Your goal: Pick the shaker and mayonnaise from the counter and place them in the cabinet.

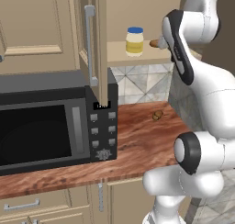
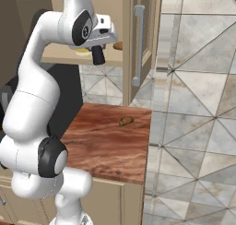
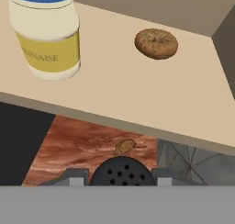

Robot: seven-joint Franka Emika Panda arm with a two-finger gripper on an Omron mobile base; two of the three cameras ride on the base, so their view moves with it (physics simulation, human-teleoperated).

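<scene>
The mayonnaise [image 1: 134, 42] [image 3: 48, 39], a blue-lidded jar with a yellow label, stands upright on the inner shelf [image 3: 137, 94] of the open cabinet [image 1: 102, 44]. My gripper [image 2: 98, 48] [image 3: 121, 178] is shut on the black shaker [image 2: 97, 56], whose perforated rounded top [image 3: 121, 169] shows between my fingers. The shaker hangs at the shelf's front edge, just outside it, right of the jar in the hand view. Below lies the reddish-brown counter [image 1: 137, 142] [image 2: 106, 141].
A brown round bagel [image 3: 156, 43] [image 2: 118, 45] lies on the shelf to the right of the jar. A small brown lump [image 1: 157, 115] [image 2: 126, 121] sits on the counter. The open cabinet door [image 2: 138, 39] with its silver handle [image 1: 89, 44] juts forward. A black microwave [image 1: 46, 126] stands left.
</scene>
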